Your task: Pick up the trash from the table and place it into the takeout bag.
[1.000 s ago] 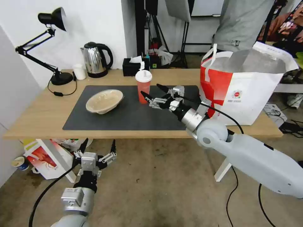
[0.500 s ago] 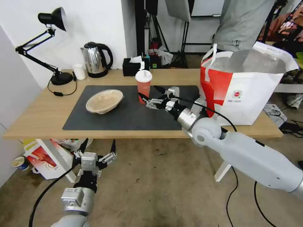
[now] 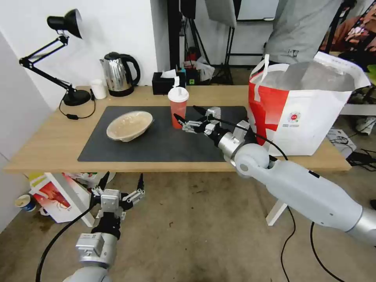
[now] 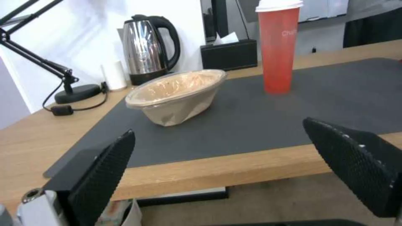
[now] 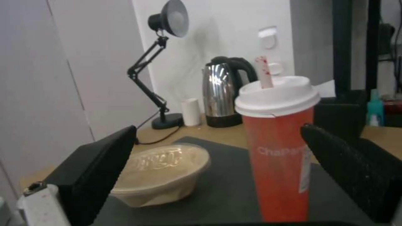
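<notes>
Now: right gripper (image 3: pixel 188 116) advanced since a second ago, fingers spread, unclosed, flanking red cup (image 3: pixel 178 107) upright on mat (image 3: pixel 156 145) of table (image 3: pixel 47 145). Grasp imminent. Beige bowl (image 3: pixel 129 125) on mat, well apart. Takeout bag (image 3: pixel 301 105) stands open, table's right end. Left gripper (image 3: pixel 117 188) parked below table edge, fingers spread.

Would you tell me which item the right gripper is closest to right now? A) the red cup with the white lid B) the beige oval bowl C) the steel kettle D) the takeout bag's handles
A: the right gripper, fingers open, sits beside the red cup on the dark mat.
</notes>
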{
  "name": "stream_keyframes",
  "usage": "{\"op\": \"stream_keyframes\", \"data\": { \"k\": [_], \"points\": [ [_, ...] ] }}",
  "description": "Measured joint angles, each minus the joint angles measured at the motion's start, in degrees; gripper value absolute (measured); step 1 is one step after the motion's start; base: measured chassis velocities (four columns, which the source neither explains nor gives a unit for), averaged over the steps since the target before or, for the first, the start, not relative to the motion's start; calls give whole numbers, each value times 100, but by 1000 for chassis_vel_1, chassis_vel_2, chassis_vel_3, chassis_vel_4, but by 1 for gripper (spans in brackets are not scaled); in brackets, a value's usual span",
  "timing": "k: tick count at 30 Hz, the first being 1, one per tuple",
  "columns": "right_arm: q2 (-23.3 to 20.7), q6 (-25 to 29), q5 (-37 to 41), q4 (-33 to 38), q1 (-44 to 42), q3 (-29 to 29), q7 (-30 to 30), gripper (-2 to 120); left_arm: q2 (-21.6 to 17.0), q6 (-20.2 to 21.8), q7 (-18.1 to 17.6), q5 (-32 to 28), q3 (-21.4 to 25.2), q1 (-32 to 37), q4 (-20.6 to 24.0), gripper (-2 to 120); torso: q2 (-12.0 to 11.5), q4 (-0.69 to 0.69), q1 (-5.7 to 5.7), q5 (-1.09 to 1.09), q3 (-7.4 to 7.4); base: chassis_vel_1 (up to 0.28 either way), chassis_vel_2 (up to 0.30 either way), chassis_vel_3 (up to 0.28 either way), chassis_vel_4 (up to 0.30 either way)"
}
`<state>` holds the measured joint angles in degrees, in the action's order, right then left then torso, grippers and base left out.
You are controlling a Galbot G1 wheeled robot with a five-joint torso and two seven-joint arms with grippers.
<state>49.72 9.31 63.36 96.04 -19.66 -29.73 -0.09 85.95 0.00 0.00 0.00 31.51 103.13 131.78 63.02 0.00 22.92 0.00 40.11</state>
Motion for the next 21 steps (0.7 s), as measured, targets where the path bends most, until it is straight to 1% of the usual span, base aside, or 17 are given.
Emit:
{"op": "stream_keyframes", "data": {
  "k": [9,13,21],
  "points": [
    [126,-15,-156,-278,6,30,211,100,0,0,0,0,0,0,0,100,1,0,0,0,0,0,0,0,0],
    [259,-50,-221,-454,91,-5,337,100,0,0,0,0,0,0,0,100,2,0,0,0,0,0,0,0,0],
    [517,-75,-254,-786,264,-157,404,100,0,0,0,0,0,0,0,100,1,0,0,-1,0,0,0,0,0]
  ]
}}
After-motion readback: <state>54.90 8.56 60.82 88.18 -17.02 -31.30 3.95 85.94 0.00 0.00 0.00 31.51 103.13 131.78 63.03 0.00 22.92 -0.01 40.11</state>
